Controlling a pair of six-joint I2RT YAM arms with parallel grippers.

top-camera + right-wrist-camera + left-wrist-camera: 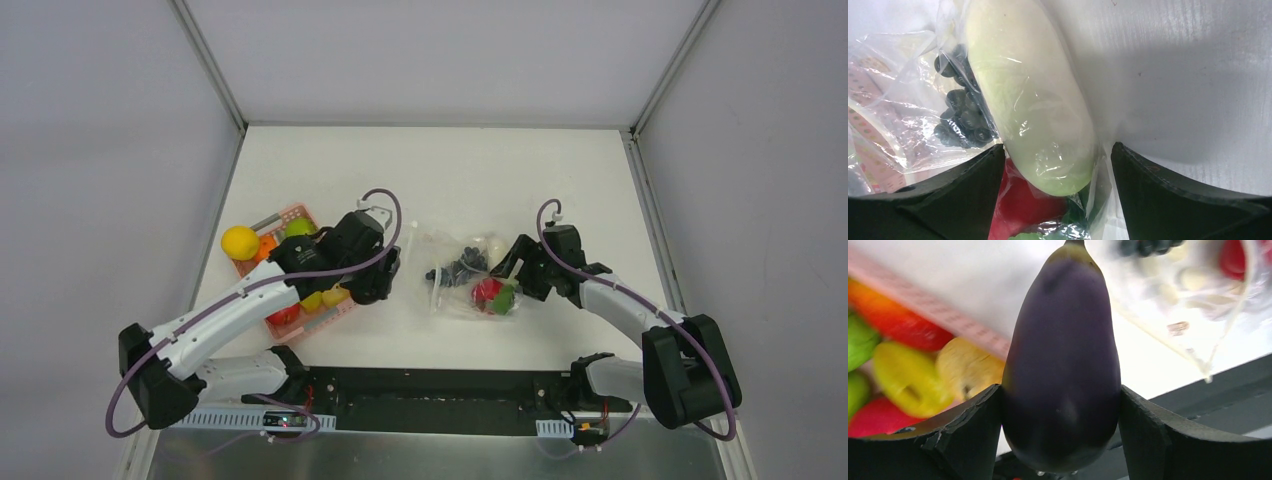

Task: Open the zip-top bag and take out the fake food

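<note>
- The left gripper (384, 278) hangs over the white surface (450, 180) between the pink basket (285, 215) and the zip-top bag (465, 275). Its jaws are clamped on the fat lower half of a dark purple eggplant (1063, 355), both black fingers (973, 425) pressed to its sides.
- The bag lies crumpled at mid-surface, just right of the left gripper and apart from the basket. Still inside are a red tomato (487, 290), a small dark bunch (465, 265) and a white vegetable (1028, 100) (seen through plastic from the right wrist).
- The right gripper (513, 265) sits at the bag's right end. Its jaws stand wide apart, straddling the bagged tip of the white vegetable. They do not pinch it.
- A yellow round fruit (240, 242) rests at the basket's far-left corner, with other red, green and yellow fruit in the basket.
</note>
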